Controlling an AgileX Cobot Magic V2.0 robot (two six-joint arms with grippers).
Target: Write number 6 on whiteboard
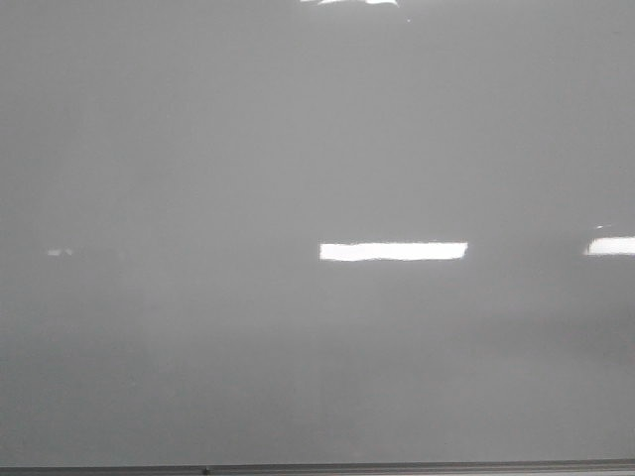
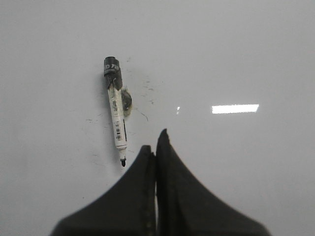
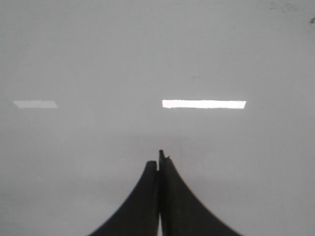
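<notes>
The whiteboard [image 1: 298, 149] is glossy grey-white and fills the front view; no number 6 shows on it in any view. Neither gripper is in the front view. In the left wrist view my left gripper [image 2: 154, 140] is shut and empty over the board [image 2: 236, 59]. A white marker [image 2: 117, 118] with its black cap on the tail and its black tip bare lies flat on the board, just beside the left fingertips and apart from them. In the right wrist view my right gripper [image 3: 157, 158] is shut and empty over bare board [image 3: 98, 59].
A thin dark frame edge [image 1: 298, 468] runs along the board's near side. A dark smudge [image 2: 127, 101] and small ink specks lie around the marker. A faint thin line [image 3: 179, 140] runs by the right fingertips. Bright rectangular light reflections [image 1: 393, 251] sit on the board.
</notes>
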